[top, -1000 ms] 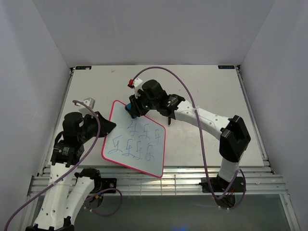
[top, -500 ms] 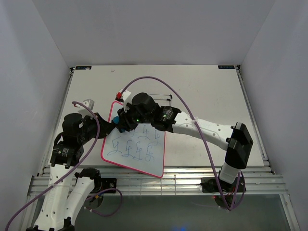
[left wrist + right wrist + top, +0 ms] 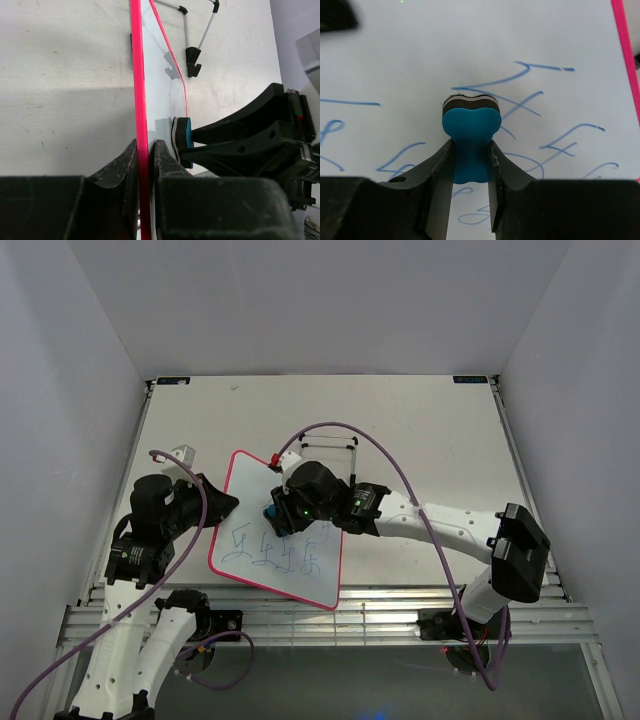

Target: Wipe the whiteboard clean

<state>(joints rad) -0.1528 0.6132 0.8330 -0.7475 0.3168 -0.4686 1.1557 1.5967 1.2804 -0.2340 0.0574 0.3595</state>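
On the whiteboard (image 3: 248, 485), illegible blue scribbles (image 3: 275, 550) flank the eraser (image 3: 471, 125).

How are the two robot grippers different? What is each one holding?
The left gripper pinches the whiteboard by its pink edge; the right gripper pinches the small blue eraser. The left gripper sits at the board's side, while the right gripper is over the writing area, pressing the eraser against the board among the blue scribbles. Both are black, have two fingers, and are shut on something.
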